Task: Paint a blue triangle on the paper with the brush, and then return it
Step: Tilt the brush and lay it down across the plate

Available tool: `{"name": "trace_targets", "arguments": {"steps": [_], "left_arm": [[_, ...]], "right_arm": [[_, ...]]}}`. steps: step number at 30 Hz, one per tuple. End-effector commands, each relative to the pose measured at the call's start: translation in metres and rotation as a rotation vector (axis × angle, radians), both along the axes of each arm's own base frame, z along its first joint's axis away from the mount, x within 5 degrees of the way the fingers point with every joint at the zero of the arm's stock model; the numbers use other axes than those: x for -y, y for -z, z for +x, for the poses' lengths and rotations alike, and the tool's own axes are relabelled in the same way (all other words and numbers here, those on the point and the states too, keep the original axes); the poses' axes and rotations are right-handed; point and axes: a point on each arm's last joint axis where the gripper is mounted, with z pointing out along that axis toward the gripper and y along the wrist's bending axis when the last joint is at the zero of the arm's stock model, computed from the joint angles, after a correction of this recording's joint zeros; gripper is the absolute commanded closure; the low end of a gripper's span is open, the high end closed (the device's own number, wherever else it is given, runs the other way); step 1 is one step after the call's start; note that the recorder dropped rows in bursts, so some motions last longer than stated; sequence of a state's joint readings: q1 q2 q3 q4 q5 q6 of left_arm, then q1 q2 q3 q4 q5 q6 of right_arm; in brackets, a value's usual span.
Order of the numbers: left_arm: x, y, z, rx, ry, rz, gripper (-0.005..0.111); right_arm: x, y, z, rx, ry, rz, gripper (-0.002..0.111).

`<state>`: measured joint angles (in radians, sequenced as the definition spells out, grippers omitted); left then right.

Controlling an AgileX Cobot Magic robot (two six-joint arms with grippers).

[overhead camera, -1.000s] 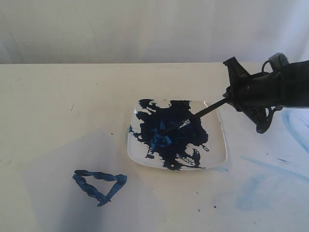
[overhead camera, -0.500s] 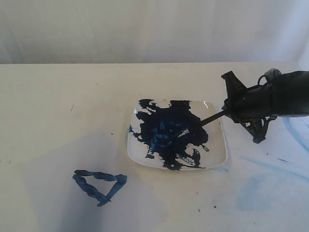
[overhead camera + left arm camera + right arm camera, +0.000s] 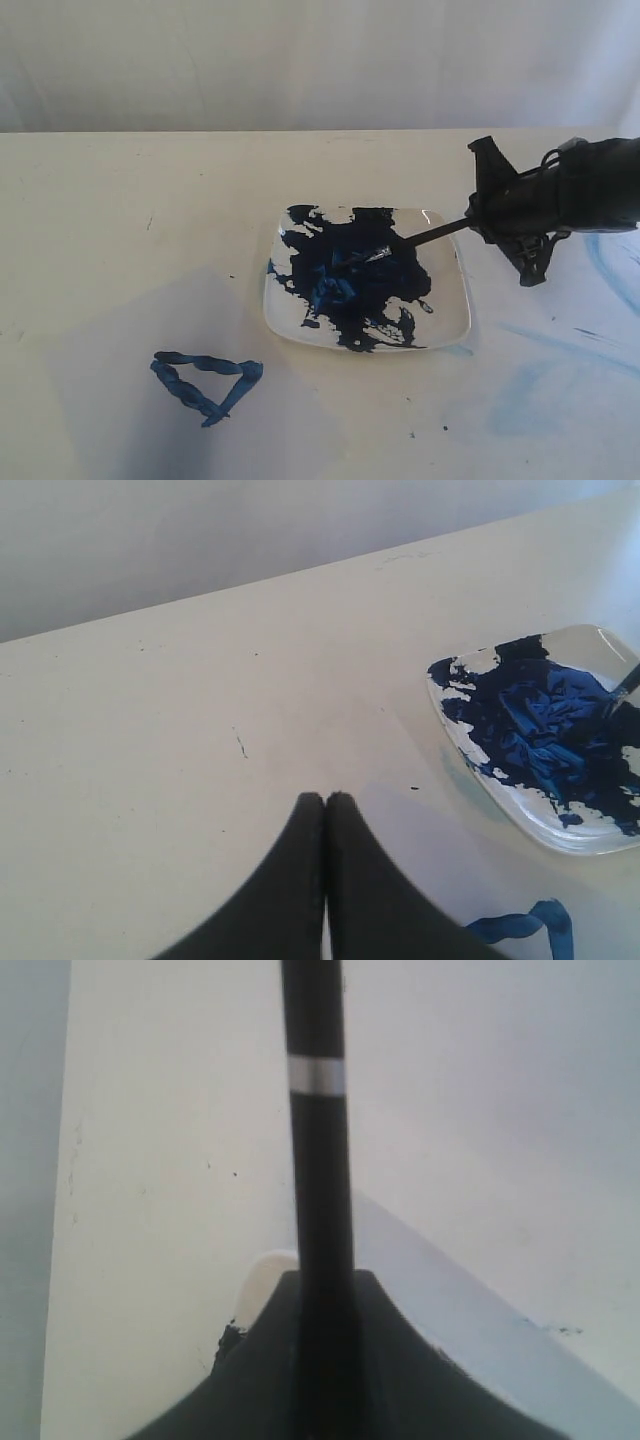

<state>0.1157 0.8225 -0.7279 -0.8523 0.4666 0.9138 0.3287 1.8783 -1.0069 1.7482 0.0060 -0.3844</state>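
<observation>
**A:** What's at the far left?

**B:** The left gripper (image 3: 326, 798), seen only in its own wrist view. Its two dark fingers are pressed together with nothing between them, above the bare table (image 3: 120, 200).

**A:** And the paper?

**B:** The paper (image 3: 110, 400) lies at the lower left of the exterior view, barely greyer than the table. The triangle (image 3: 205, 385) is on it, a closed dark-blue outline of wavy strokes, well apart from the brush.

**A:** Next over?

**B:** A plate (image 3: 448, 318), up and to the right of the triangle. A dark-blue blotch (image 3: 345, 285) covers most of it.

**A:** Where's the brush?

**B:** The brush (image 3: 428, 235) slants down from the right, over the plate's right rim. Its tip is in the blotch near the plate's middle.

**A:** Who holds it?

**B:** The right gripper (image 3: 472, 218), just past the plate's right edge, clamped on the handle's end. In the right wrist view, the black handle with a silver band runs out from between the fingers.

**A:** Further right?

**B:** Pale blue smears (image 3: 530, 395) on the table.
</observation>
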Motion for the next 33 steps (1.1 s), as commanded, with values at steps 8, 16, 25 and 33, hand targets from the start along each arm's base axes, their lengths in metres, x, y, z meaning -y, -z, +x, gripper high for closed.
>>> {"name": "trace_targets", "arguments": {"steps": [8, 16, 25, 33], "left_arm": [[0.001, 0.001, -0.001, 0.000, 0.002, -0.025, 0.107], [0.001, 0.001, -0.001, 0.000, 0.002, -0.025, 0.107], [0.001, 0.001, -0.001, 0.000, 0.002, -0.025, 0.107], [0.001, 0.001, -0.001, -0.002, 0.004, -0.025, 0.107]], "right_arm": [[-0.006, 0.014, 0.004, -0.031, -0.035, 0.015, 0.108], [-0.005, 0.014, 0.004, -0.029, -0.030, 0.010, 0.108], [-0.005, 0.014, 0.005, -0.029, -0.032, 0.005, 0.108], [-0.006, 0.021, 0.004, -0.045, -0.042, 0.003, 0.108]]}}
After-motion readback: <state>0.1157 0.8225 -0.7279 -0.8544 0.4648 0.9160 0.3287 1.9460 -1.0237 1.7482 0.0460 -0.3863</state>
